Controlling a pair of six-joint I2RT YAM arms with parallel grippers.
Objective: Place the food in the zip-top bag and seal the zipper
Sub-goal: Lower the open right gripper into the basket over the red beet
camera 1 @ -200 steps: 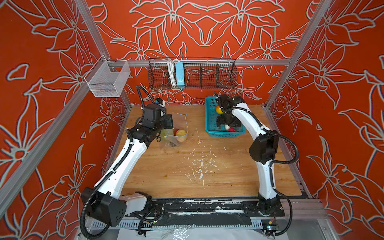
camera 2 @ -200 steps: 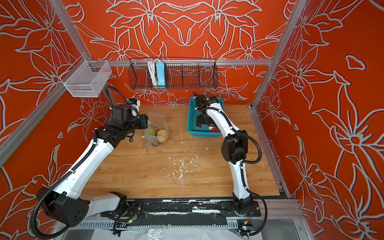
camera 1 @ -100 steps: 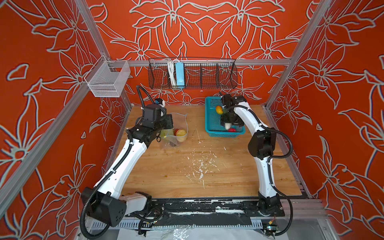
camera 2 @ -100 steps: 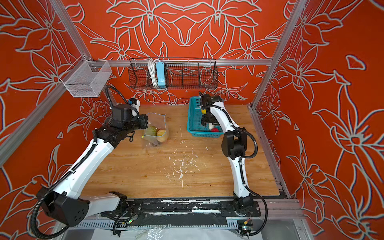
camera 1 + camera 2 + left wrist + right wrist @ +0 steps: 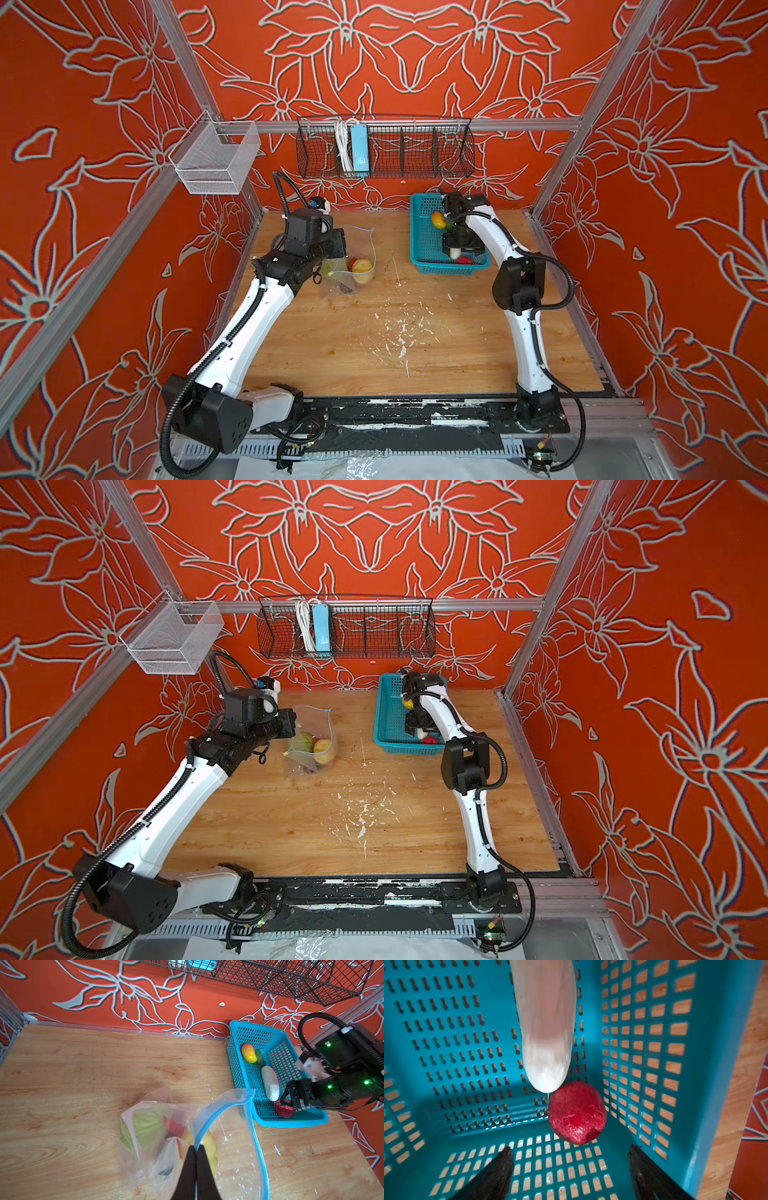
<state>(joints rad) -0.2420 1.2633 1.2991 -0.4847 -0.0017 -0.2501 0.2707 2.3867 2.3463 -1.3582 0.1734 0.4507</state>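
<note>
The clear zip-top bag (image 5: pixel 354 266) (image 5: pixel 312 746) lies at the back left of the table. My left gripper (image 5: pixel 195 1146) is shut on its blue zipper (image 5: pixel 256 1136) and holds the mouth wide open. Inside the bag lie a green cabbage (image 5: pixel 145 1128) and a yellow fruit (image 5: pixel 210 1148). In the teal basket (image 5: pixel 291 1121) lie a mango (image 5: pixel 249 1053), a green leaf (image 5: pixel 259 1059), a white radish (image 5: pixel 270 1080) and a round red fruit (image 5: pixel 577 1113). My right gripper (image 5: pixel 571 1160) is down in the basket, open, just short of the red fruit and holding nothing.
A black wire rack (image 5: pixel 415 145) on the back wall holds a light-blue power strip (image 5: pixel 359 151). A white mesh bin (image 5: pixel 216 160) hangs from the left rail. White flecks (image 5: pixel 399 332) dot the wooden table. The basket wall stands close beside my right fingers (image 5: pixel 645 1167).
My right arm has drawn in and its gripper has sunk a little toward the near end of the basket. The left arm and the bag have not moved.
</note>
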